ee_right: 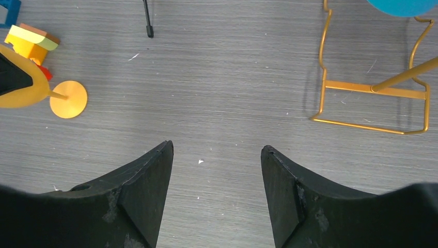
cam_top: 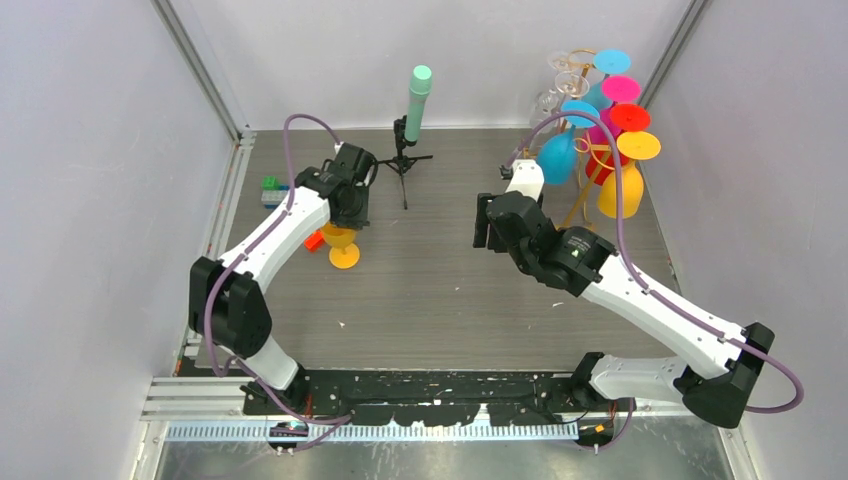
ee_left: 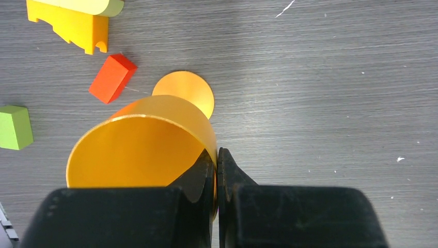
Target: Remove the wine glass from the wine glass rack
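On woodgrain table (ee_left: pixel 335 77), left fingers (ee_left: pixel 222 161) pinching glossy orange wine glass (ee_left: pixel 139 150) rim, right fingers (cam_top: pixel 487 238) spread empty

A grey wood-grain tabletop (cam_top: pixel 440 290) fills the middle, evenly lit, with only soft shadows. Plain pale walls (cam_top: pixel 90 200) close it in at nine, twelve and three o'clock. Aluminium posts (cam_top: pixel 198 65) rise at eleven and one. A ribbed metal rail (cam_top: pixel 400 431) runs along six.
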Action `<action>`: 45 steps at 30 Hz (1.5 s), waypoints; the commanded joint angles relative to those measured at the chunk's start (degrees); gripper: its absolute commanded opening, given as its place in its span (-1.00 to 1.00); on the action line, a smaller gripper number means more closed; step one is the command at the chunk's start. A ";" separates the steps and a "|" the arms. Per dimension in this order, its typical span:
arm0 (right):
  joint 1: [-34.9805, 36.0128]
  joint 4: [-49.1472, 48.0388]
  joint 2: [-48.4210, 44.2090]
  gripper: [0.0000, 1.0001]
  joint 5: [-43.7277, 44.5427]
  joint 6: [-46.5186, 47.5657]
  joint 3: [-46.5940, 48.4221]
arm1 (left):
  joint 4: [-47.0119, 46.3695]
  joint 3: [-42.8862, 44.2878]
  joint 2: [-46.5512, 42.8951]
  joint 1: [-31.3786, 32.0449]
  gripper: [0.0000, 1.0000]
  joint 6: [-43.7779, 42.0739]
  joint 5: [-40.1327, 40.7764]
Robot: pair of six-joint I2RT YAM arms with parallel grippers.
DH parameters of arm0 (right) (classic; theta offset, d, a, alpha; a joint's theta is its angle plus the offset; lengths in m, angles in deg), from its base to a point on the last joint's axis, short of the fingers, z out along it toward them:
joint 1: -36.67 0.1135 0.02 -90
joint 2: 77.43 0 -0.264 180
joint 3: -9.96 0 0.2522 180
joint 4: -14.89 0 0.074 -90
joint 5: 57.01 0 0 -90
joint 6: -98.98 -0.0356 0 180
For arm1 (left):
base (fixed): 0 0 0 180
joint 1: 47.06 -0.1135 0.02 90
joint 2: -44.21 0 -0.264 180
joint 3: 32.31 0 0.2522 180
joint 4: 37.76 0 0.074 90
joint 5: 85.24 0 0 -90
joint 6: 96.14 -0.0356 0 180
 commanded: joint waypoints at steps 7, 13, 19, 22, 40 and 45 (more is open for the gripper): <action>0.17 0.30 -2.71 0.38 2.14 1.63 0.85 | -0.70 -2.21 -2.36 -2.00 -1.00 0.38 5.02; 0.17 3.73 -2.40 0.39 2.77 2.70 4.62 | 0.96 -0.89 -3.98 -2.27 -0.23 0.82 5.64; 0.17 8.44 -0.89 0.38 3.08 4.41 10.68 | 2.08 0.95 -7.65 -2.27 0.23 0.13 5.28; 0.17 11.39 0.04 0.37 4.50 5.85 15.35 | 2.25 1.32 -10.90 -2.27 0.40 -0.22 5.04; -5.24 20.94 32.34 0.50 37.47 33.98 57.85 | -11.61 -13.74 -35.91 -3.68 0.99 -4.06 -16.04; -10.65 22.23 38.04 0.36 40.01 39.07 66.75 | -13.94 -14.92 -37.90 -3.94 0.99 -3.44 -17.09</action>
